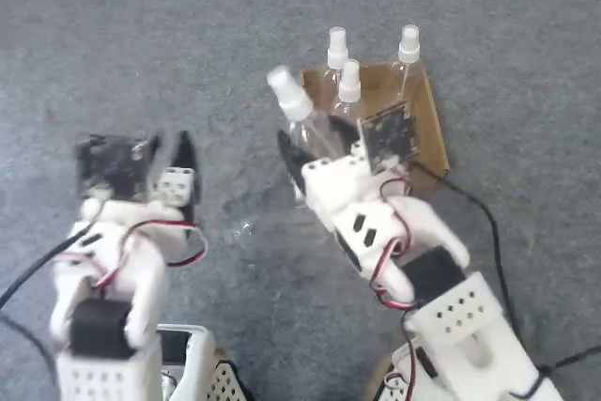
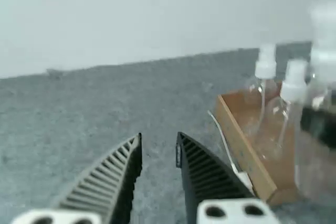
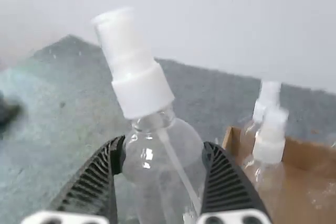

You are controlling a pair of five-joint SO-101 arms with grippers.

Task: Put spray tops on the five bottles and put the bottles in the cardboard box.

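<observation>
High view, right arm: what's it got?
Right gripper [image 3: 164, 156] clamped on a clear bottle [image 1: 315, 133], fingers [image 3: 94, 187] pressed to both sides of the body. White spray top [image 3: 134, 72] is on it

Where does that sit against the cardboard box [image 1: 430, 129]?
Just beside the box's edge, outside it. Bottle tilted, top leaning away from the box

Inside the box?
Three bottles [image 1: 349, 91], upright, each with a white top. Grouped toward the end of the box farthest from the arms

And the left side?
Left gripper [image 2: 158, 140] well apart from the box, beyond the held bottle, over the grey carpet [image 1: 141, 63]. Fingers a narrow gap apart, nothing between them
</observation>
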